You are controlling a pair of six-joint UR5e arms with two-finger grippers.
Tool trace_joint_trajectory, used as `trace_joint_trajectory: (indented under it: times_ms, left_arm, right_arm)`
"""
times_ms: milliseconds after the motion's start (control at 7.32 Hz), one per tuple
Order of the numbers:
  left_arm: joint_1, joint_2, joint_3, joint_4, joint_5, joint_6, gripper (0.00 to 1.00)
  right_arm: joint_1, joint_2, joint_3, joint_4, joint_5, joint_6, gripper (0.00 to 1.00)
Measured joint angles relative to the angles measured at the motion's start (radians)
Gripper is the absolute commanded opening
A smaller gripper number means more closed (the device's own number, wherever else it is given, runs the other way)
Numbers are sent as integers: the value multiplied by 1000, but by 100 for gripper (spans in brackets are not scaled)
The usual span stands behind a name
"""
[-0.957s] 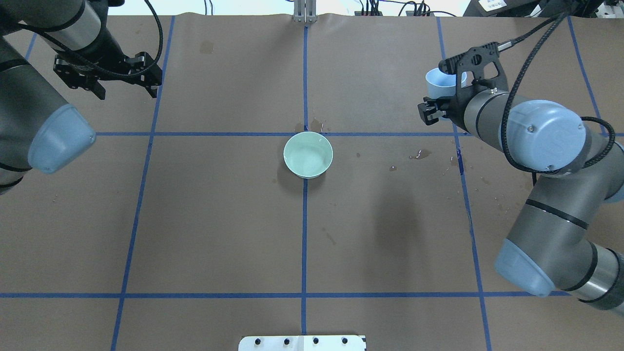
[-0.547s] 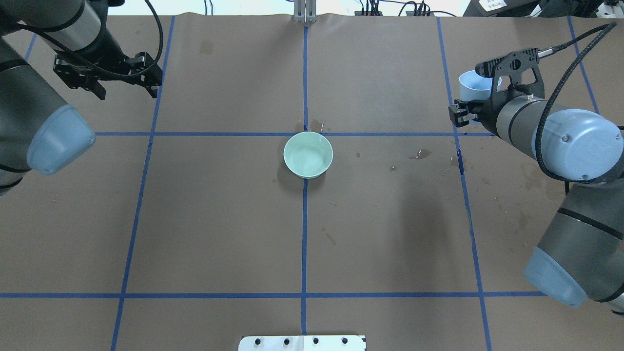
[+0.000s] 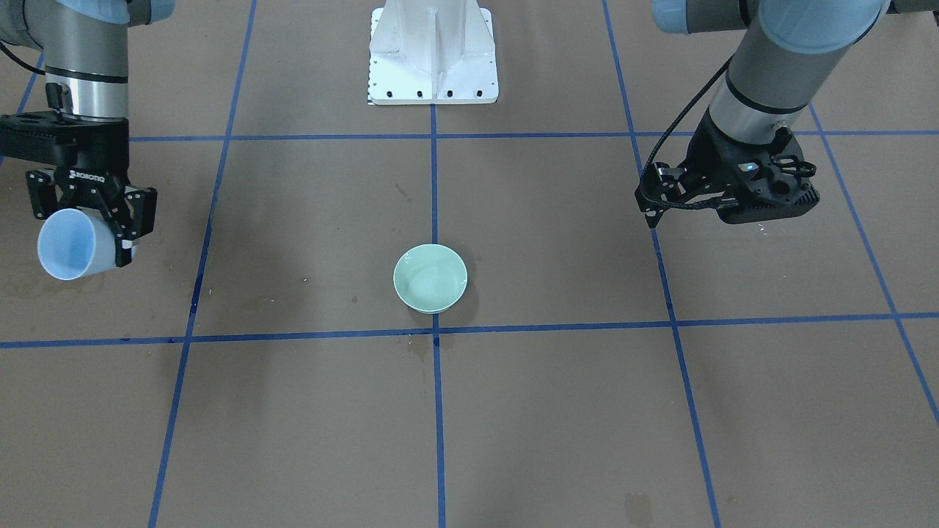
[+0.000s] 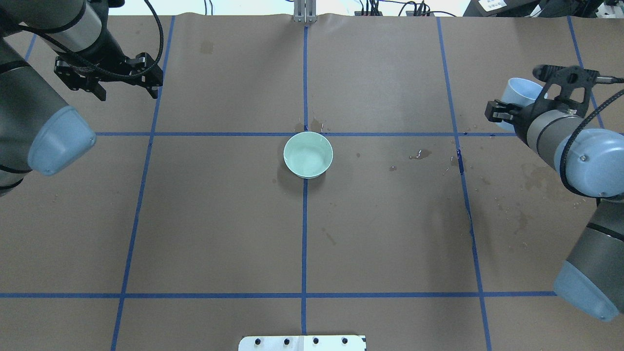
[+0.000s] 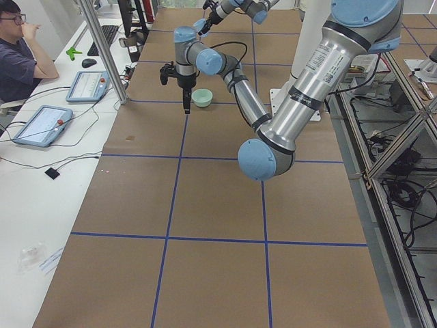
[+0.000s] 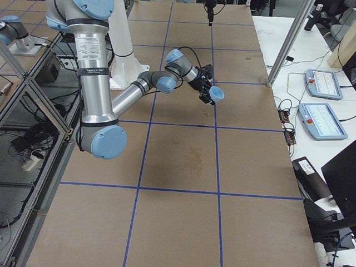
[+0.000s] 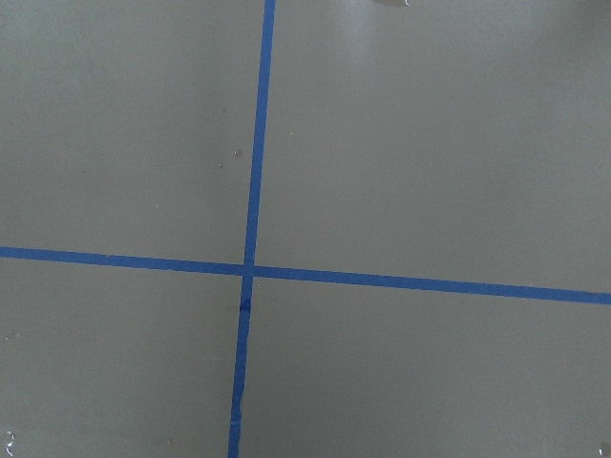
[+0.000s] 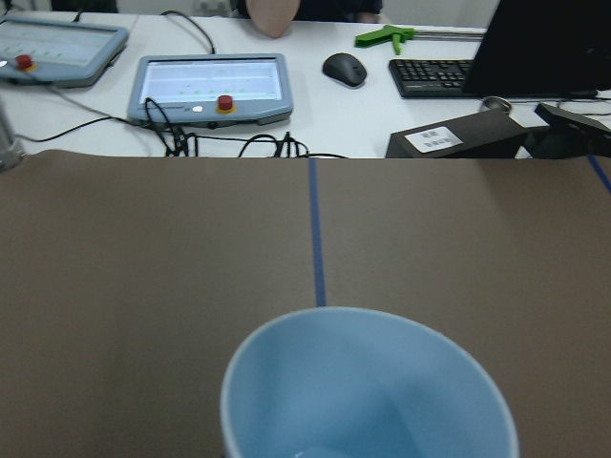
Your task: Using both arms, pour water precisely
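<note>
Right jaws clamp the blue cup (image 3: 71, 248) by its sidewall, which looks light, thin and crushable; left jaws are open and empty.

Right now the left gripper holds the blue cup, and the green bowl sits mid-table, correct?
No: the right gripper holds the cup, as the front-facing view shows; the left gripper is empty. The bowl does sit mid-table.

The table (image 4: 390, 243) is brown paper, gridded with blue tape lines (image 4: 304, 234) and marked with darker blotches (image 4: 534, 175). The bowl (image 4: 308, 155) is pale mint green. The cup (image 3: 72, 246) is light blue inside and out. The left arm (image 4: 24, 97) and right arm (image 4: 551, 129) are grey tubes with light-blue joint caps and black cables (image 4: 158, 29). The left gripper (image 4: 127, 91) and right gripper (image 3: 94, 224) are black. The pedestal (image 3: 433, 51) is white.
</note>
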Motion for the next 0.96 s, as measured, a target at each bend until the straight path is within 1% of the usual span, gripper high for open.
trace_joint_trajectory:
  times_ms: [137,410,547,683,820,957]
  left_arm:
    - [2,-2,-2,-1,0,-20,100]
    - [5,-3,-6,-3,0,-39,100]
    - [5,-3,-6,-3,0,-41,100]
    - [5,-3,-6,-3,0,-41,100]
    - [5,-3,-6,-3,0,-41,100]
    - [5,-2,-8,-3,0,-41,100]
  right_arm:
    - [-30,-80,4,1,-73,65,0]
    - [-158,-182,8,0,-248,258,0]
    - [-249,-214,8,-5,-352,378,0]
    - [-326,-236,7,-14,-438,480,0]
    - [-389,-254,2,-46,-507,575,0]
    - [-444,-263,-5,-108,-561,675,0]
